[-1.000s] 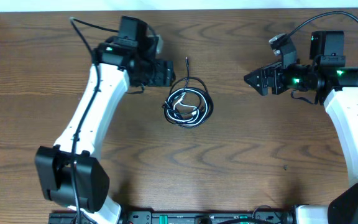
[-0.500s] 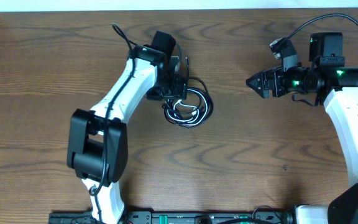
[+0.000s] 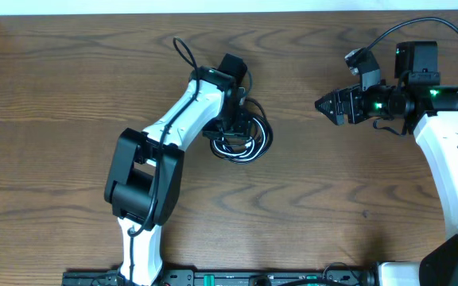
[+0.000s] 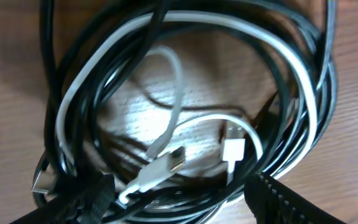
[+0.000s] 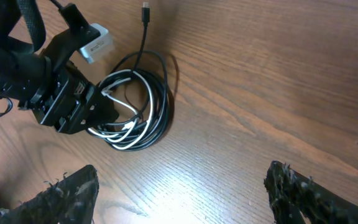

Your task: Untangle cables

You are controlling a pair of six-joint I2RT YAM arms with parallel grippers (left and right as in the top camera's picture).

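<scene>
Status as I read it from the console:

1. The cables (image 3: 245, 141) lie in one tangled coil on the table (image 3: 62, 95), slightly left of centre. The coil is made of black cords (image 4: 294, 93) looped around a white cord (image 4: 229, 22).
2. In the left wrist view the cord ends sit inside the ring: a white plug (image 4: 233, 151) and, just beside it, a metal-tipped plug (image 4: 174, 160). Both rest on the wood.
3. In the right wrist view one loose black end (image 5: 143, 31) leaves the coil and runs straight toward the far edge of the table, ending in a small plug.
4. The left gripper (image 3: 230, 123) is directly over the coil, on its left side. Its fingers (image 4: 82, 199) stand wide apart — one at each lower corner of the wrist view — with the near rim of the coil between them. The jaws are not closed on any cord and nothing is held.
5. The right gripper (image 3: 322, 104) hangs well apart from the coil, to its right, pointing toward it. Its fingers (image 5: 67, 193) are spread wide with only bare table between them — nothing is held.
</scene>
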